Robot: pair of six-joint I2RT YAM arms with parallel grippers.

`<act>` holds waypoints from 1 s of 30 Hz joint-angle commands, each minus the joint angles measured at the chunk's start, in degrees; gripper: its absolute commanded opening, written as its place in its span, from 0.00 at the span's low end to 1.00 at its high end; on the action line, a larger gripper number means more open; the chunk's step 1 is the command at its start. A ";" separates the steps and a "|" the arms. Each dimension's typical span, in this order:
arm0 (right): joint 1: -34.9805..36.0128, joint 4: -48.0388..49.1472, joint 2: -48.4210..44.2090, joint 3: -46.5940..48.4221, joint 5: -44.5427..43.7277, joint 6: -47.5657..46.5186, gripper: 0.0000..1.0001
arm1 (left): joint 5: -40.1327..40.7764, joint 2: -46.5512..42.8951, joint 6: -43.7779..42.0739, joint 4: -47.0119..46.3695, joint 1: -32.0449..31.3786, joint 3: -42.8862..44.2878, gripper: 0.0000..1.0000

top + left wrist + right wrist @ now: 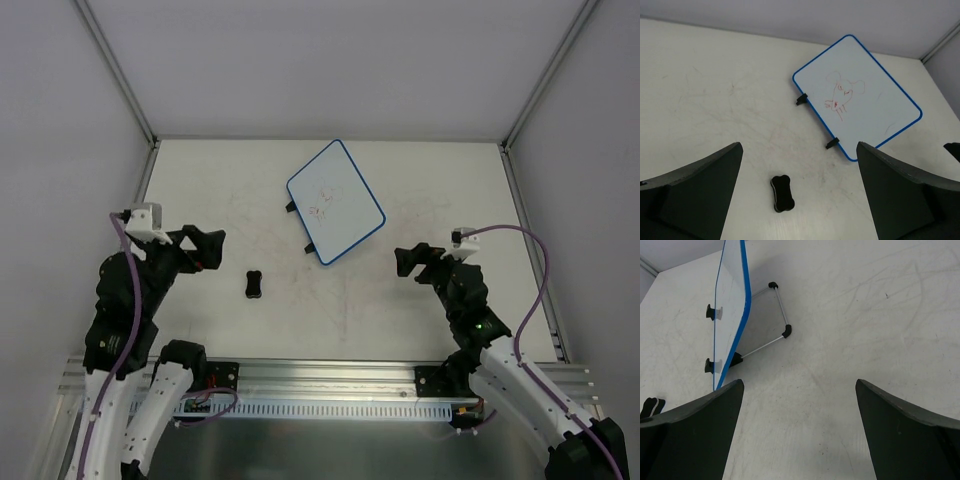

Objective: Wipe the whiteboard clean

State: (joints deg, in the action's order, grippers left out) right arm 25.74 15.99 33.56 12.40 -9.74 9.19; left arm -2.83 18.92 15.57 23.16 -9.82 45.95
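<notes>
Left gripper (205, 248) and right gripper (410, 262), each with jaws spread wide and holding nothing, hover over the left and right sides of the table (400, 320). The whiteboard (335, 200), blue-rimmed and turned at an angle, sits far of centre, propped tilted on a wire stand (786, 331). A red scribble (842, 95) marks its face. A black eraser (254, 284) lies near-left of it, apart.

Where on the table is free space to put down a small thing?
Bare table lies left of the whiteboard, beyond the eraser. Another patch lies between the eraser and the right fingers. It is crowded behind the whiteboard, where its wire stand sits.
</notes>
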 commanded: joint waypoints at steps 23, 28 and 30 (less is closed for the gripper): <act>-7.45 14.14 14.78 7.64 27.31 10.14 0.98 | 6.07 37.15 6.13 16.30 -12.05 7.13 0.99; -8.60 15.65 19.78 11.32 30.38 13.91 0.92 | 10.30 40.58 8.59 16.31 -14.17 6.08 0.99; -9.03 17.40 22.76 12.64 30.57 15.76 0.80 | 10.74 42.95 10.61 16.31 -14.34 5.20 0.99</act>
State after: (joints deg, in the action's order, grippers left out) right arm 17.69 26.76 53.30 21.15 17.43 20.51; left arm 4.14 59.55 22.15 38.85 -23.70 52.47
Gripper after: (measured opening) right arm 0.868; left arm 0.990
